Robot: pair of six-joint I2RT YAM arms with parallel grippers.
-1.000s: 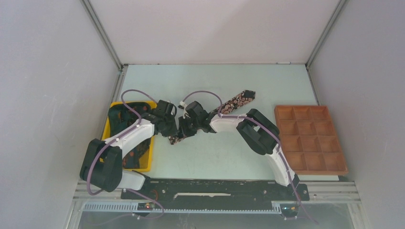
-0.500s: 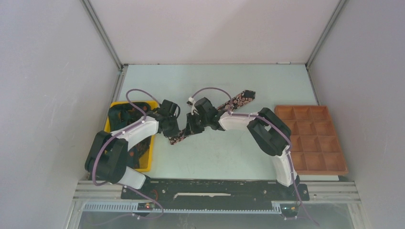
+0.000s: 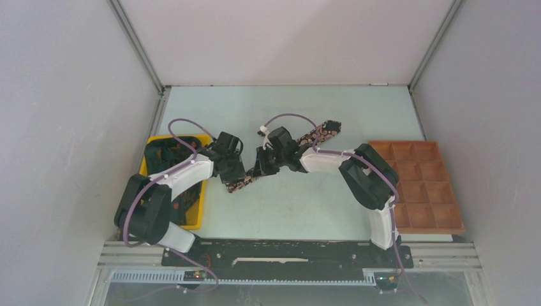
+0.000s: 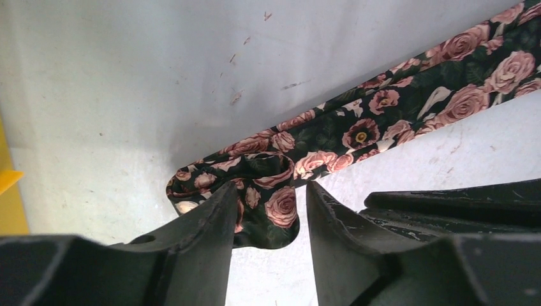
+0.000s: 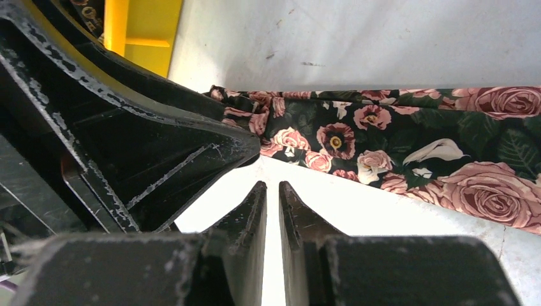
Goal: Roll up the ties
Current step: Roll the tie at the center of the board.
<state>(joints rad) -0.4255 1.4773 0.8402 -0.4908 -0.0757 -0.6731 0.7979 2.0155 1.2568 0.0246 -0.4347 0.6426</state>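
One tie [image 3: 311, 136], black with pink roses, lies diagonally across the table from the middle toward the back right. Its narrow end [image 4: 265, 185] is folded over into a small loop. My left gripper [image 4: 268, 201] stands open over that loop, one finger [image 4: 207, 220] against the fabric and the other finger [image 4: 325, 217] clear of it. From above, the left gripper [image 3: 235, 173] sits at the tie's near end. My right gripper [image 5: 270, 188] hovers just in front of the tie [image 5: 395, 137], its jaws almost together with nothing between them. It appears from above as the right gripper [image 3: 263, 167].
A yellow bin [image 3: 194, 220] holding more dark fabric stands at the left, under the left arm. A brown tray [image 3: 415, 185] of square compartments sits at the right. The left gripper's black body [image 5: 127, 140] is close beside the right fingers.
The left gripper has opened and let go of the tie's folded end. The right gripper has shifted a little toward the back, and the right elbow has swung right.
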